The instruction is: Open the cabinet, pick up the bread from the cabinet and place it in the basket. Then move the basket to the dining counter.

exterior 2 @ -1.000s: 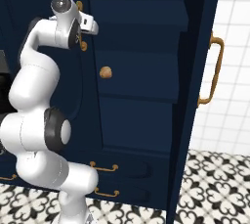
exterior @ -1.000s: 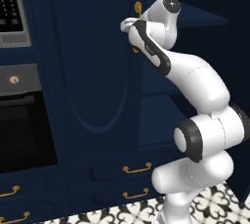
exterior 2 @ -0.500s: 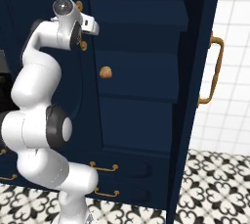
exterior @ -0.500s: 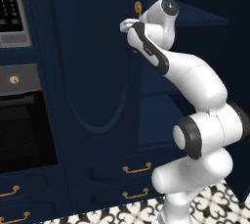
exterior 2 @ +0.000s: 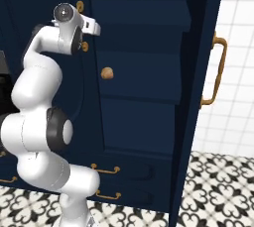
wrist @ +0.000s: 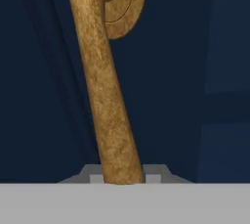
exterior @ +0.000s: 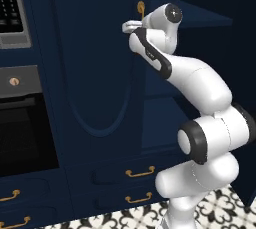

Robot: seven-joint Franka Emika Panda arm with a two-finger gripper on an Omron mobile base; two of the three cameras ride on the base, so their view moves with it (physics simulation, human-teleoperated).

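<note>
Right base view: the cabinet is seen as a tall navy unit, with its right door swung open and standing edge-on beside a white tiled wall. A long brass handle is carried on that door. Navy shelves are exposed inside, and the bread, a small golden-brown roll, is seen resting on one of them at mid height. Below the shelves, low drawers with brass pulls are fitted, and the floor is laid with black-and-white patterned tiles.

From the left base view, the closed left door with its arched panel is shown, and a black oven is built in to its left beneath a panel of buttons whose markings cannot be read.

At the hand camera, the gripper is seen closed around the brass handle of the left door, the bar running up between the jaws to its round mounting plate.
</note>
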